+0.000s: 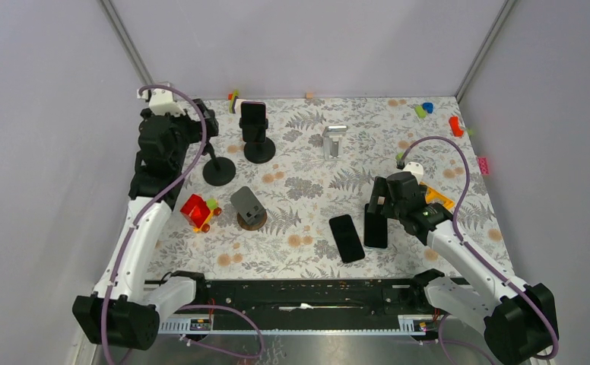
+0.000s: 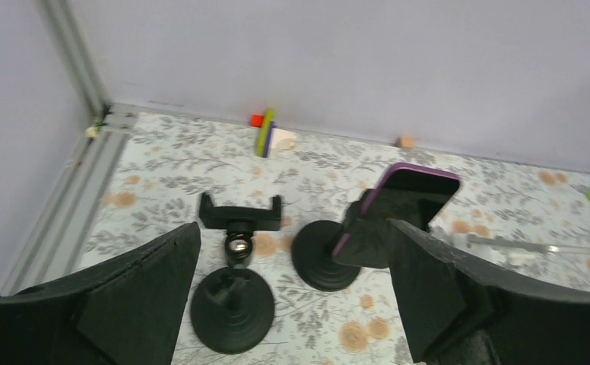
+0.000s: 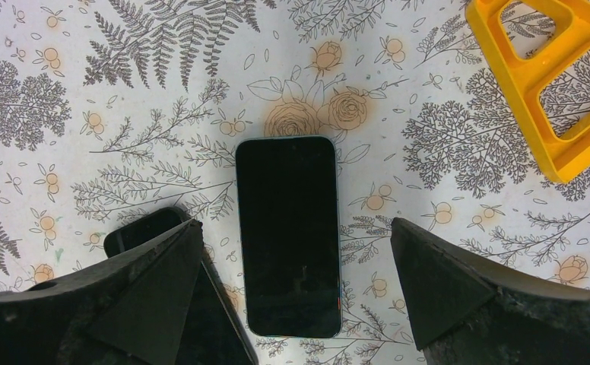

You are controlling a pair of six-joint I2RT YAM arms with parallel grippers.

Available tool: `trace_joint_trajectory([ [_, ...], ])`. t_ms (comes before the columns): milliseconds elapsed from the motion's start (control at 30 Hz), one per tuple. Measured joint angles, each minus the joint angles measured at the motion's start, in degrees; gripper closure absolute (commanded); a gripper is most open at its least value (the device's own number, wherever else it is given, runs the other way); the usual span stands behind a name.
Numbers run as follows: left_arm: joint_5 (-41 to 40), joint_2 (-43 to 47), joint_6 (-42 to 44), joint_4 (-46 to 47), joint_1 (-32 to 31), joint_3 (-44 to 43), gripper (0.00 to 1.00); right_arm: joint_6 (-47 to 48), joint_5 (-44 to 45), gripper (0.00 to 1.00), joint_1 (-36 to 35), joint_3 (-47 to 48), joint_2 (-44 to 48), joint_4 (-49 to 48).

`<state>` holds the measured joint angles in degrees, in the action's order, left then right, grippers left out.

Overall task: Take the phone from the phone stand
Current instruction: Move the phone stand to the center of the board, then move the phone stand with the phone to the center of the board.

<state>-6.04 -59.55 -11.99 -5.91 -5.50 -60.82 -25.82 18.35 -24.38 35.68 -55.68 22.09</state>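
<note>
Right pincer point(image 3: 293, 228), jaws wide apart, hovers over a flat phone point(image 1: 375, 232) on the tabletop point(image 1: 299, 228). Farther back, the left pincer point(image 2: 293, 228), also spread and empty, faces an empty stand point(image 2: 235, 296) and, beside it, the purple-cased phone point(image 2: 413, 194) held in its phone stand point(image 2: 318, 258). Rigid, light and slick-faced, I judge; best gripped across its cased side edges, above the clamp.
</note>
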Motion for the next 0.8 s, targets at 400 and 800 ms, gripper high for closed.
trace_joint_trajectory([
  [400,1.11,-13.79,2.75,-2.82,-14.6,-8.61,0.01,-0.2,-1.68,0.0,0.0,-0.31,-0.02,0.0],
  [800,-1.81,-26.18,5.57,-5.62,-16.39,-16.22,0.01,-0.2,-3.91,0.0,0.0,-0.31,0.2,0.0],
])
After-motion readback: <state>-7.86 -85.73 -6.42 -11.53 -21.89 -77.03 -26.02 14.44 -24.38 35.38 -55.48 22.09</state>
